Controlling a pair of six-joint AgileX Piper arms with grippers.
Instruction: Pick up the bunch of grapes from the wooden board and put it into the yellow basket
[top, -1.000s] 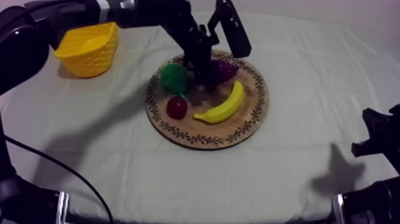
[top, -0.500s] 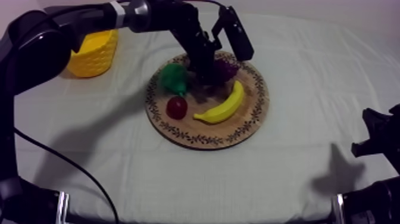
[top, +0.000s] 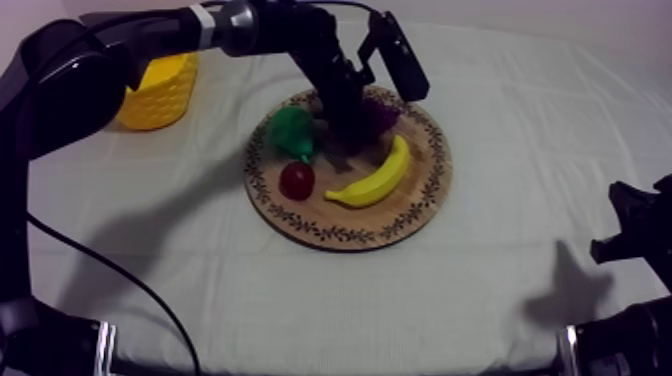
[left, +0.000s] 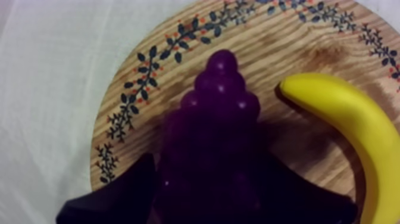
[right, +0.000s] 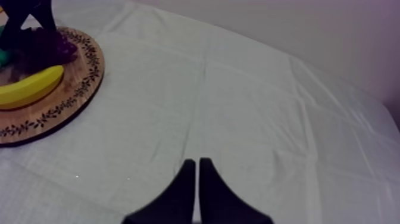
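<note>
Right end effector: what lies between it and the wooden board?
Bare cloth, in the right wrist view, from the right end effector to the wooden board.

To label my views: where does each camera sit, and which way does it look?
Top view: above the table, slanting down on the wooden board; left arm, right arm show.
Left wrist view: on that left arm, down at the bunch of grapes between its fingers.
Right wrist view: low, across the cloth; right gripper shut.
All share the banana.

Table (top: 520, 140) carries wooden board (top: 427, 188) and yellow basket (top: 165, 95)
</note>
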